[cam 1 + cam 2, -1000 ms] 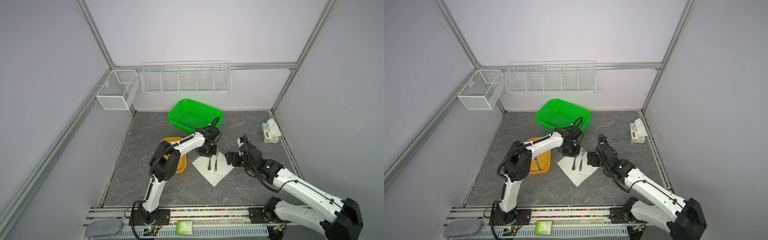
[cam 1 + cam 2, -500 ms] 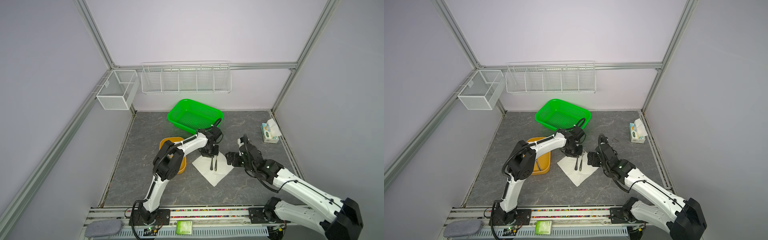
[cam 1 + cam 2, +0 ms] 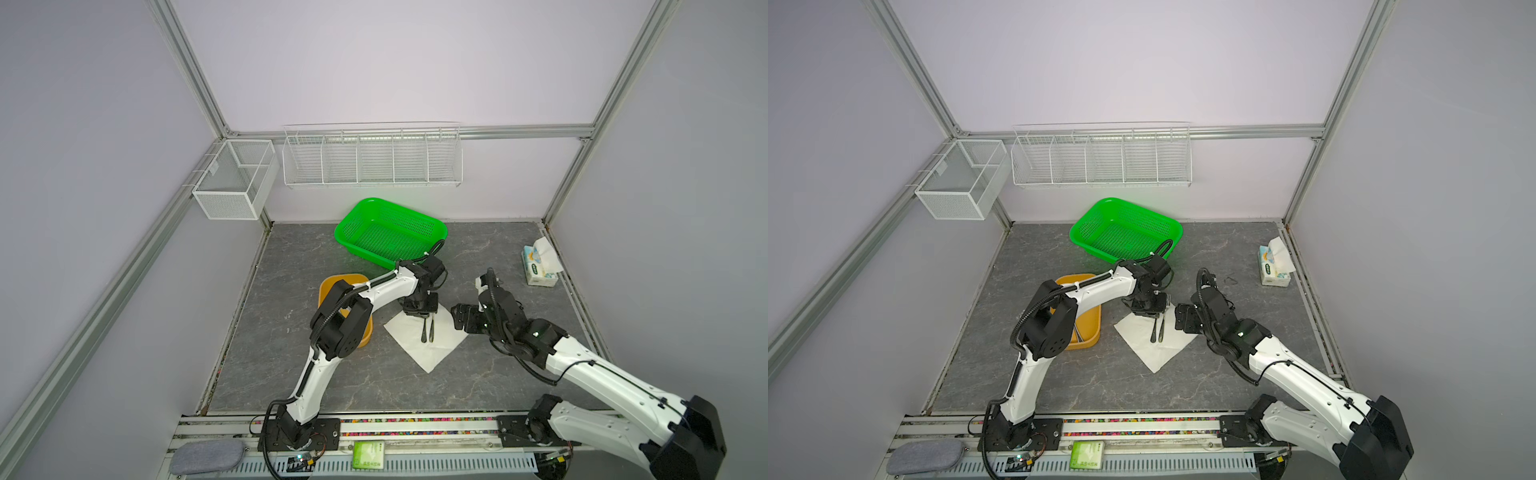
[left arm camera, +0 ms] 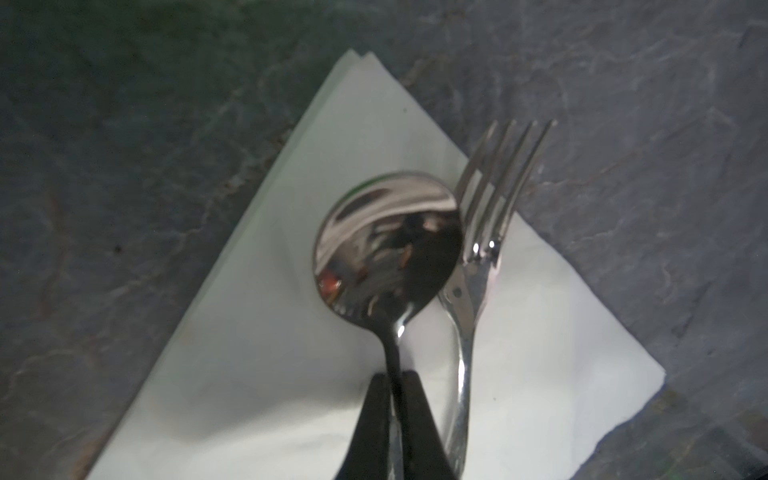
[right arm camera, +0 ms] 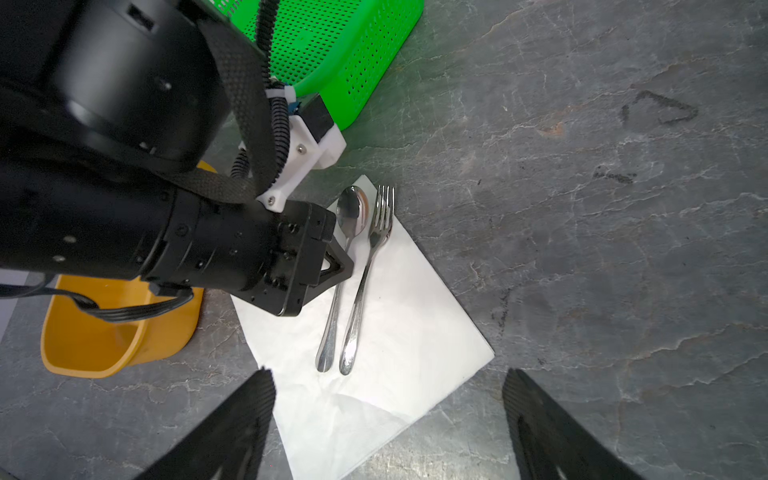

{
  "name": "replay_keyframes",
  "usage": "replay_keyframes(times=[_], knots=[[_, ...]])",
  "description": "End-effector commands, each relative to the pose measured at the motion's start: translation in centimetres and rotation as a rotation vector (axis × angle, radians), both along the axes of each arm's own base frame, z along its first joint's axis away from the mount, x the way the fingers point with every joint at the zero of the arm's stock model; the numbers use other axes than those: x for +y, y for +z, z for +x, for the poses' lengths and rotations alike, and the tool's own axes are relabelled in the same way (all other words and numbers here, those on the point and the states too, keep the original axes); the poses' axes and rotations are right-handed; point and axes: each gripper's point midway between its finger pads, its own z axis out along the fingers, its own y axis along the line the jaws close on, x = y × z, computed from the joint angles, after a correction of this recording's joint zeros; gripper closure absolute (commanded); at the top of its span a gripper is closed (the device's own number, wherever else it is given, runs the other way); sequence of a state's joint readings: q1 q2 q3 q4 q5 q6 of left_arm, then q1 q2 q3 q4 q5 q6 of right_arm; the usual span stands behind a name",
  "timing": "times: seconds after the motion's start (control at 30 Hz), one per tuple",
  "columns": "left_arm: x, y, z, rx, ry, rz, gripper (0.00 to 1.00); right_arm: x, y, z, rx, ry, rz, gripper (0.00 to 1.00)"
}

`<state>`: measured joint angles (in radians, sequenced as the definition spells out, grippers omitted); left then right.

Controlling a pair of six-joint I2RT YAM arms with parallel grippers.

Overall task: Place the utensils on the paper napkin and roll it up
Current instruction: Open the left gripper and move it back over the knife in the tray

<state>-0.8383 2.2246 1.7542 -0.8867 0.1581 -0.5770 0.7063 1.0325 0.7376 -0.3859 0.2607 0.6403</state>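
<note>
1. Two utensils lie side by side on the paper napkin (image 3: 432, 359), handles toward the lower edge of both top views: the spoon (image 4: 386, 245) and, just beside it, the fork (image 4: 478, 266); the knife is not made out on the sheet.
2. The napkin sits just below and right of centre in both top views, turned as a diamond, between the orange bin (image 3: 345, 280) at its left and the right gripper (image 5: 388, 382) at its right.
3. Left gripper (image 4: 396, 378): closed tight on the spoon's thin neck; bowl on or just above the paper.
4. Right gripper: jaws spread wide, holding nothing.
5. Step in hand, as judged: setting down the spoon; the next move calls for release and a clean lift, without nudging the spoon into the fork; knife and rolling remain.
6. Materials: mirror-bright steel, slim and likely slippery; round bowl, four tines overhanging the paper's edge; thin, matt white paper, creased, likely to shift or crumple; grey veined table (image 5: 582, 249).
</note>
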Motion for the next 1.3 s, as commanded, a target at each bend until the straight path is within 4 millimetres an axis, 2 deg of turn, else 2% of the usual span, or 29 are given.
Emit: replay_keyframes(times=[0.0,0.57,0.8,0.9,1.1,1.27], knots=[[-0.6,-0.1,0.2,0.001,0.015,-0.012,0.91,-0.3,-0.9,-0.1,0.026,-0.02,0.007,0.11],[-1.3,0.4,0.1,0.008,0.009,-0.048,0.89,0.1,-0.8,0.0,0.031,-0.011,0.012,0.11],[-0.8,0.9,0.1,-0.004,0.014,-0.032,0.87,0.0,-0.5,0.0,0.023,-0.01,0.012,0.11],[-0.6,2.0,0.3,-0.026,0.018,-0.034,0.84,-0.1,-0.4,0.0,0.018,-0.011,0.011,0.11],[0.3,5.8,0.7,-0.118,0.029,-0.06,0.79,0.2,0.0,0.0,0.005,0.001,0.027,0.11],[2.3,8.4,0.9,-0.22,0.048,-0.047,0.78,0.6,0.4,0.2,-0.01,0.014,0.046,0.11]])
